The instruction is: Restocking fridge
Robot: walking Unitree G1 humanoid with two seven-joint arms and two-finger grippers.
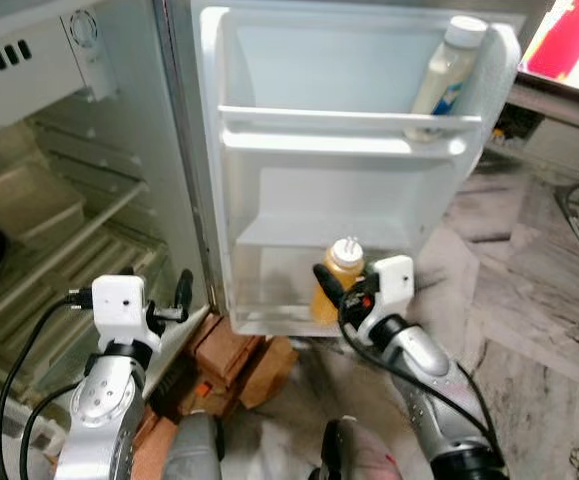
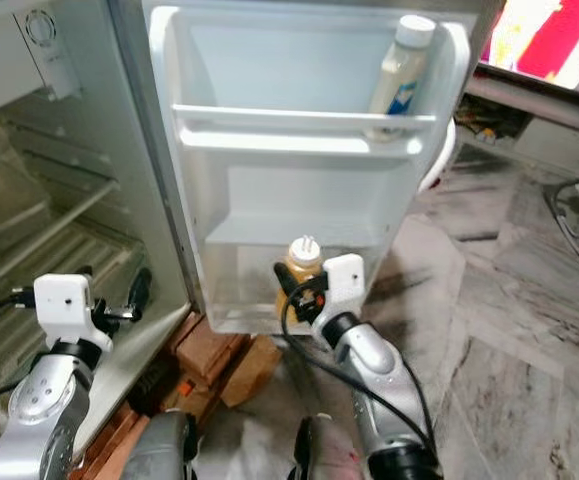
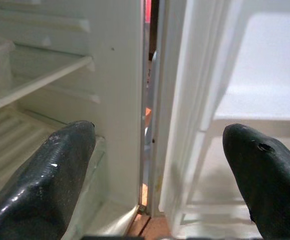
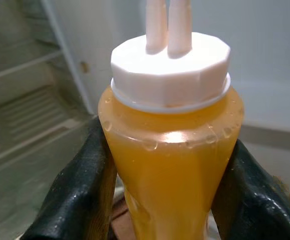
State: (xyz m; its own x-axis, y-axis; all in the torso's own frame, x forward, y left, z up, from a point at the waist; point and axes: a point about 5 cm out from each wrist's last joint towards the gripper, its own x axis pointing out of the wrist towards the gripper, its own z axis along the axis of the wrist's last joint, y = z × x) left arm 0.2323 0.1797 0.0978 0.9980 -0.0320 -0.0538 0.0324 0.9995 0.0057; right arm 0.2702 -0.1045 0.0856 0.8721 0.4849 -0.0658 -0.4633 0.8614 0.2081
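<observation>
fridge door [image 1: 269,60] swung open toward the near side, fridge [image 1: 59,200] body open on the left with a clear plastic container on the shelves [image 1: 79,240]. orange sauce bottle [image 1: 337,285] with white twin-spout cap held upright at the lowest door shelf [image 1: 269,322], just inside its near rim, clamped at both sides between the black fingers [image 4: 77,190] of the right gripper [image 1: 341,300]. white-capped pale bottle [image 1: 447,72] standing far up in the top door rack [image 1: 349,118], at its right end, leaning a little against the door edge. left gripper [image 1: 183,298] raised near the fridge's hinge edge, left of the door, fingers [image 3: 44,175] spread wide with nothing between them, aimed at the gap between cabinet and door. brown cardboard boxes [image 1: 231,362] lying on the floor under the door. marbled tile floor [image 1: 539,300] stretching away to the right
</observation>
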